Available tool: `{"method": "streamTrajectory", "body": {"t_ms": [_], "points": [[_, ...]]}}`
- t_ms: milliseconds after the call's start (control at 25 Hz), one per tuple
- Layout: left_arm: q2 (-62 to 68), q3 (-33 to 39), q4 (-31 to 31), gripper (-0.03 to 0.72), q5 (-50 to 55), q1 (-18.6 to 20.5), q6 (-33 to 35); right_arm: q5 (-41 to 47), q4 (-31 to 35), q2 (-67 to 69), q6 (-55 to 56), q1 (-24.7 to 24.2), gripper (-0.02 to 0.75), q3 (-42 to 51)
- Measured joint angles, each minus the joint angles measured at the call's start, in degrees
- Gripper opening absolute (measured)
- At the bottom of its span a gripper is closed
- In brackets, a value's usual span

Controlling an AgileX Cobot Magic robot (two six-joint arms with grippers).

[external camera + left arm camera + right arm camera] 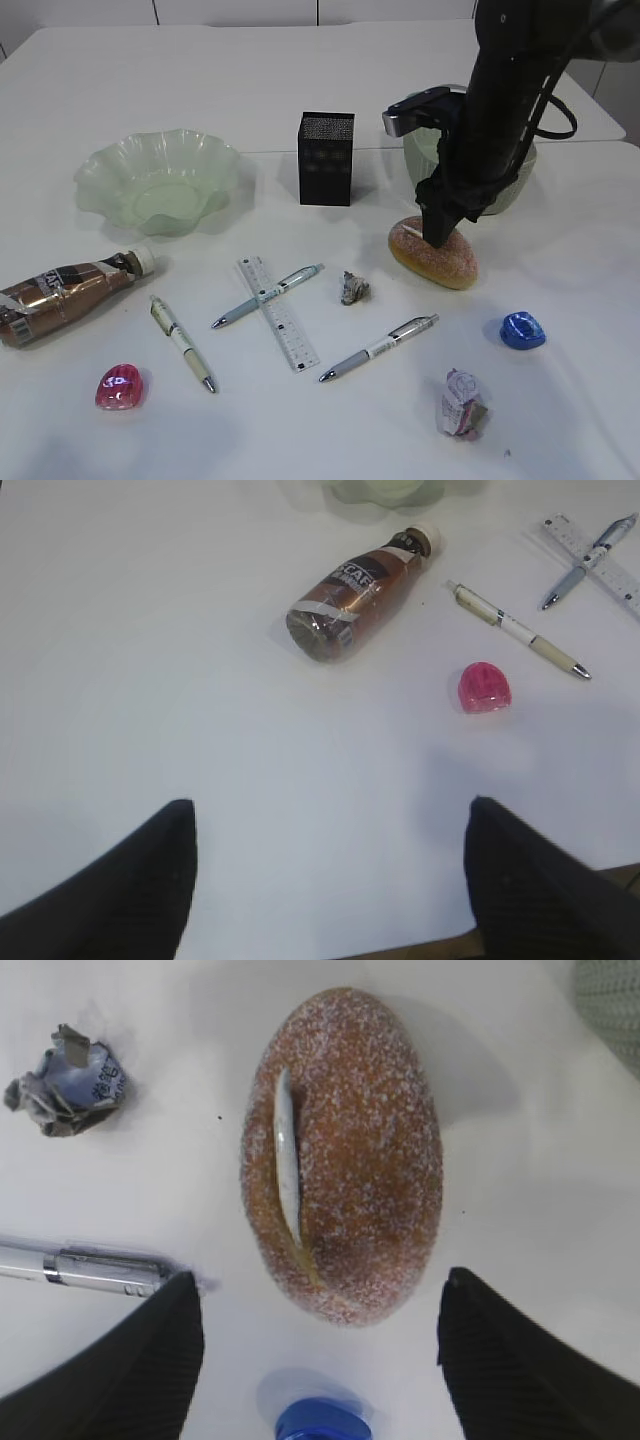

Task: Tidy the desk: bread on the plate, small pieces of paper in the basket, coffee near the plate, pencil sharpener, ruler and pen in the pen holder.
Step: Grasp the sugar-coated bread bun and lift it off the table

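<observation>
The bread (435, 252) lies on the desk (200, 80) with my right gripper (440, 236) open just above it; in the right wrist view the bread's (340, 1150) near end sits between the spread fingers of the right gripper (320, 1290). Behind the arm stands the basket (518, 185). The plate (160, 180) is far left, the pen holder (326, 158) in the middle. The coffee (65, 295) lies on its side. A ruler (278, 312) crosses one pen (268, 295). My left gripper (330, 805) hangs open over bare desk, short of the coffee (355, 590).
Two more pens (182, 342) (380, 347), a pink pencil sharpener (120, 387) and a blue one (523, 330) lie near the front. Crumpled paper pieces (354, 288) (461, 403) sit beside and in front of the bread.
</observation>
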Motion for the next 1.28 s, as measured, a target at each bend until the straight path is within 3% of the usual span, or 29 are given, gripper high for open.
{"method": "streamTrajectory", "body": {"t_ms": [960, 1280], "points": [[0.0, 0.0, 1.04, 0.592, 0.2, 0.0, -2.42, -2.51, -1.15, 5.44, -0.26, 0.0, 0.568, -0.12], [0.0, 0.0, 1.17, 0.592, 0.2, 0.0, -2.66, -2.65, 2.05, 5.53, -0.26, 0.0, 0.568, -0.12]]}}
